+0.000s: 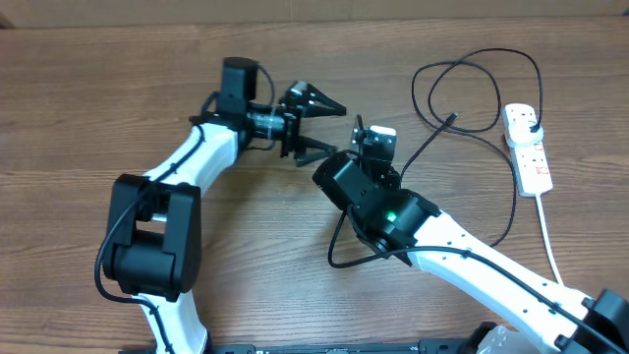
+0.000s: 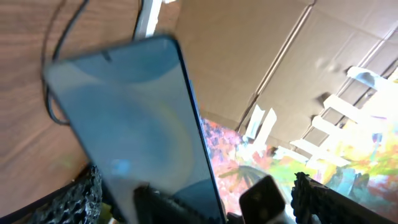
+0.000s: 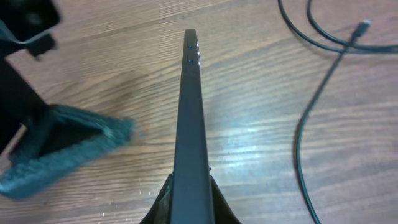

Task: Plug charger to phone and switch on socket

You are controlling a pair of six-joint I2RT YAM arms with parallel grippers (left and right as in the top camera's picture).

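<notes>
Right wrist view showed the right pincer (image 3: 191, 200) pressed tight on the phone (image 3: 189, 112), which stood on its thin edge well above the bench (image 3: 261, 143), its narrow side turned up to the lens. Beside it the left pincer (image 1: 337, 131) hung spread wide with nothing in it, both jaws on the same side of the phone but clear of it. From the left wrist the pale blue screen filled the near view, blurred.

Farther out, the charger (image 1: 432, 146) lay in loose loops on the wood, its small tip free and pointing away from the phone. Beyond that sat the socket (image 1: 528, 147) near the bench's far right.

To my eye the phone was being steadied for plugging in. Next, the empty left pincer would need to fetch that tip and line it up with the port, which I could not see.
</notes>
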